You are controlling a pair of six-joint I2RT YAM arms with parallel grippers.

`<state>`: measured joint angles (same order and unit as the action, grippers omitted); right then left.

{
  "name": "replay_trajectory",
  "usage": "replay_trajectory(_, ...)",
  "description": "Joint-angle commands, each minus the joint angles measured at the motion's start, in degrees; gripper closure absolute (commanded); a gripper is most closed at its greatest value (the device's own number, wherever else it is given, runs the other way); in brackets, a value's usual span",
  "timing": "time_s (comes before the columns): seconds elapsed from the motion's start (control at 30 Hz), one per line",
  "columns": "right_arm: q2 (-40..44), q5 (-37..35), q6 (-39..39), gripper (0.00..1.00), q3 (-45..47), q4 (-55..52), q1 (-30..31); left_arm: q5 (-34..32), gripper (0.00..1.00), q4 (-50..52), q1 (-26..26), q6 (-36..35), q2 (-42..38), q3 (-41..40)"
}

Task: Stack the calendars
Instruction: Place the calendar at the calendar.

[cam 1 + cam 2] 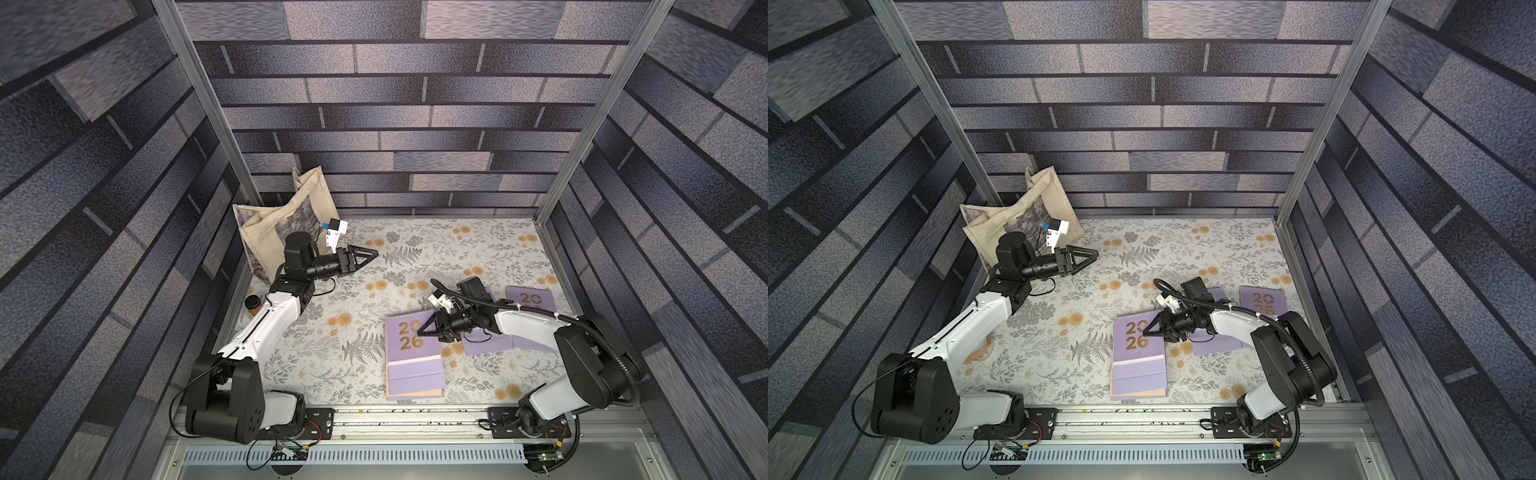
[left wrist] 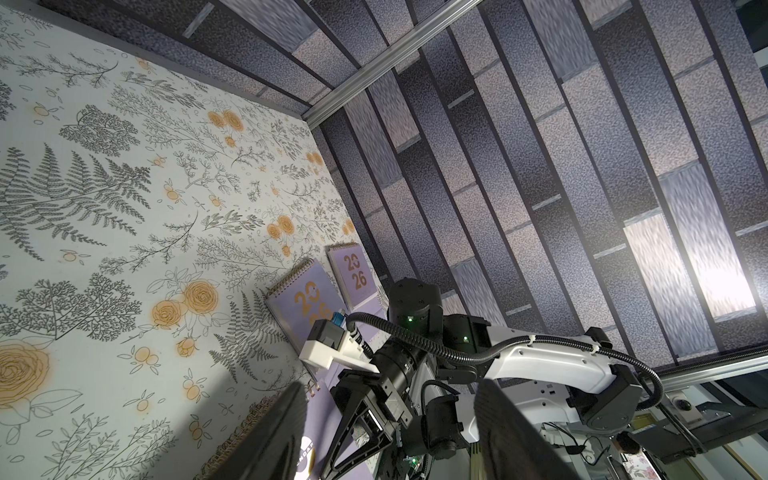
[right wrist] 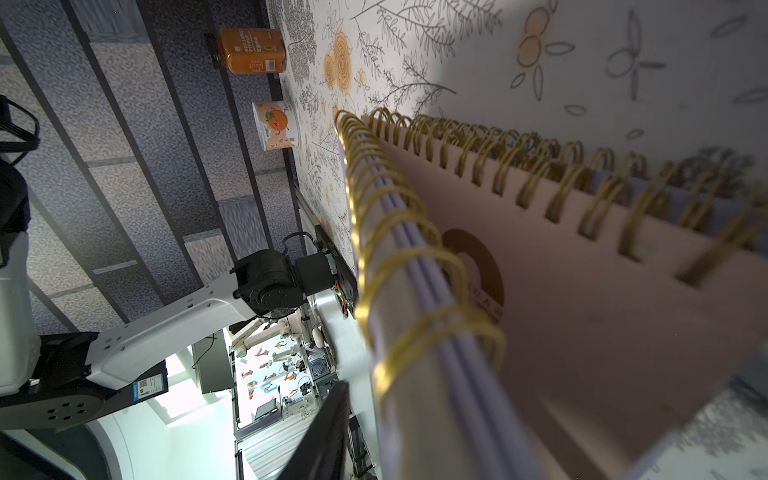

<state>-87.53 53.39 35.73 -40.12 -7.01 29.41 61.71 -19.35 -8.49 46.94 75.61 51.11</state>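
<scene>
- The right gripper is turned on its side. Its tip sits over the right edge of the top calendar, close to that calendar's gold spiral. I cannot tell whether the jaws are parted or nipping the cover. The right wrist view shows only one dark finger, next to two gold spirals seen close and blurred.
- The stack lies on the floral table, near the front edge and just left of the right arm.
- The top calendar is lavender and lies cover up, showing "20 26", toward the far end of the stack.
- Lower layers stick out at the near end. More lavender shows there, and the edge of one peach calendar. The full number of layers cannot be counted.
- Two single lavender calendars lie flat to the right of the stack. One is just beside it, mostly under the right arm. The other lies further right, near the table's edge.
- The left gripper hangs over the far left of the table, well apart from every calendar. Its two fingers are spread with nothing between them.
- One cream tote bag leans in the far left corner.
- One orange jar with a dark lid and one small tub printed with an orange stand along the left edge.
</scene>
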Motion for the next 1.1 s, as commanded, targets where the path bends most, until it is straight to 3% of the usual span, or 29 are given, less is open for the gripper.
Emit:
replay_trajectory(0.0, 1.7, -2.3, -2.6, 0.64, -2.5, -7.8, 0.4, 1.2, 0.33, -2.3, -0.2, 0.4, 0.1, -0.9)
replay_trajectory(1.07, 2.7, -12.6, -7.8, 0.63, -8.0, -23.7, 1.3, 1.3, 0.33, -2.7, 0.0, 0.5, 0.1, -0.9)
